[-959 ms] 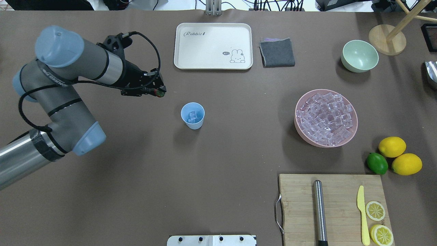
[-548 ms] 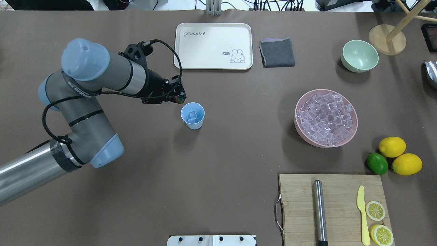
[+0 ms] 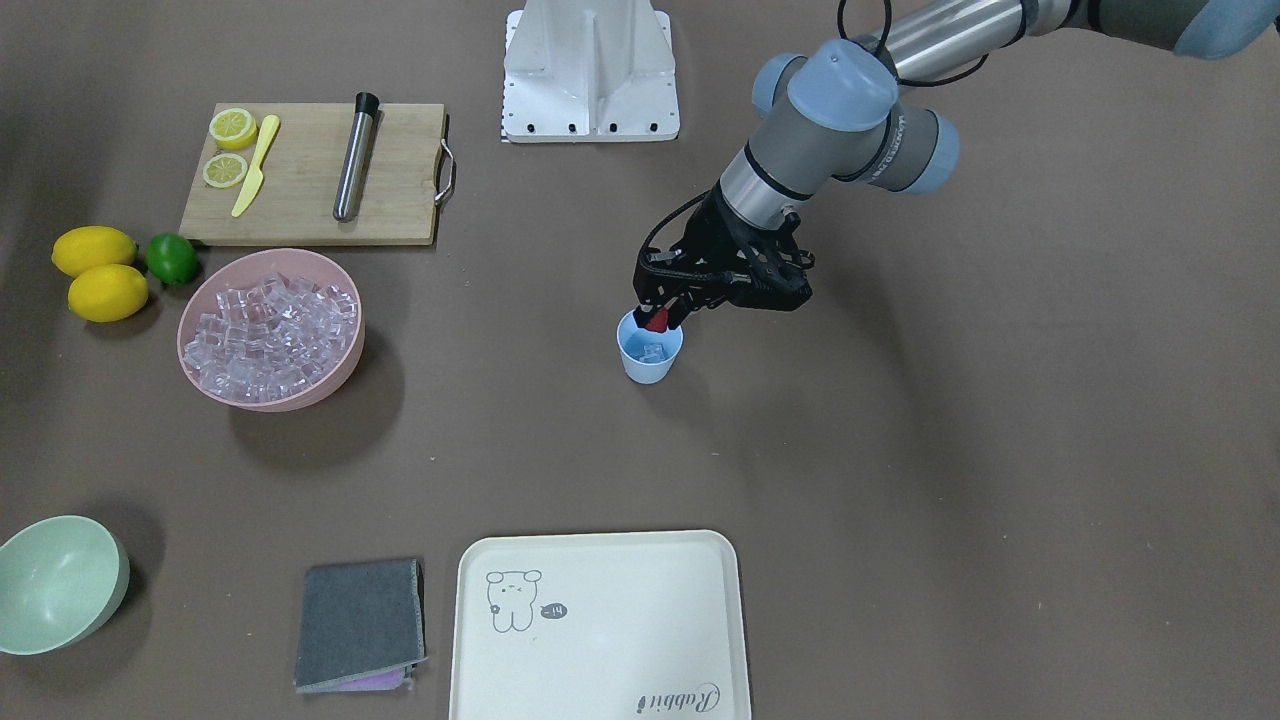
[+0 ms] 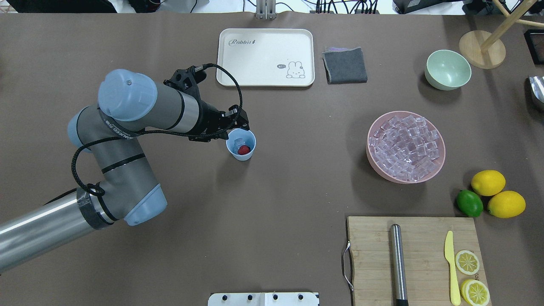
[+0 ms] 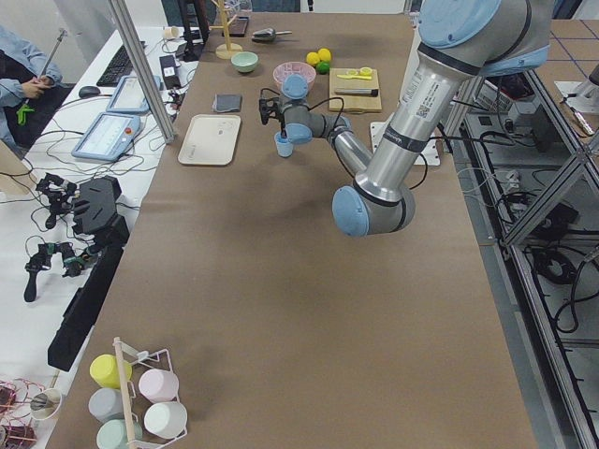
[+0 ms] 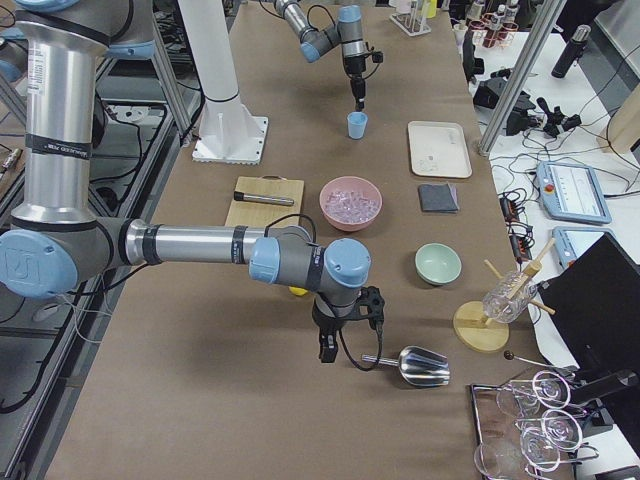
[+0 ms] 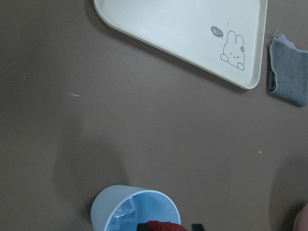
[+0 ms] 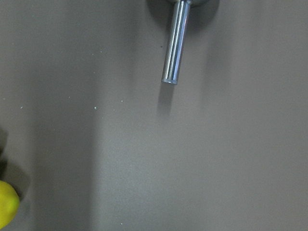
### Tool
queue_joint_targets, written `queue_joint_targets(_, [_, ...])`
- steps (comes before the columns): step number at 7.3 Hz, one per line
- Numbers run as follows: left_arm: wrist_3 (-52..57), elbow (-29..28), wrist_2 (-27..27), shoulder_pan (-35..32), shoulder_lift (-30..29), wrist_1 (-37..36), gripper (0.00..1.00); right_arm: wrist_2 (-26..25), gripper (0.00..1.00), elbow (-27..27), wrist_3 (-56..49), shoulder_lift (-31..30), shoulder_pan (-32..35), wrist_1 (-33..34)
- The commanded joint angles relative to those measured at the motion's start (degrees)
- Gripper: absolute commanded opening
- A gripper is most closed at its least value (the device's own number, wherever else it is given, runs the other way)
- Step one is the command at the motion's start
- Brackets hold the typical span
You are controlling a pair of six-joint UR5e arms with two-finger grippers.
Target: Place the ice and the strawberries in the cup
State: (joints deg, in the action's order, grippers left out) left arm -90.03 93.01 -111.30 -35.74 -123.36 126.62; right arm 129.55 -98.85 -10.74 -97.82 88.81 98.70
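1. A cream rabbit tray [image 4: 255, 59] lies on the tabletop [image 4: 297, 191], with a folded grey cloth [image 4: 344, 65] just beside it.
2. A pale green bowl [image 4: 448, 69] stands near a wooden stand [image 4: 482, 49].
3. A pink bowl [image 4: 379, 170] sits between the pale green bowl and a wooden cutting board [image 4: 369, 255].
4. Two lemons [image 4: 488, 182] and a lime [image 4: 469, 203] are clustered together.
5. The board carries a steel rod [image 4: 398, 263], a yellow knife [image 4: 451, 265] and two lemon slices [image 4: 467, 262].
6. A metal scoop [image 6: 420, 365] lies near the stand.

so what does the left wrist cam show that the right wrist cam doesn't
Only the left wrist view: the light-blue cup with ice in it, a red strawberry at the bottom edge, the rabbit tray and a grey cloth. Only the right wrist view: a shiny metal handle and a sliver of lemon at the left edge. Both: bare brown table.
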Motion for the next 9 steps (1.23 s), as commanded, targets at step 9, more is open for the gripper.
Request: queue_joint_targets(9, [54.16, 2.96, -19.73, -29.16, 24.64, -10.38, 0.97, -0.09, 1.00, 0.94, -0.07, 0.00, -0.04, -0.09])
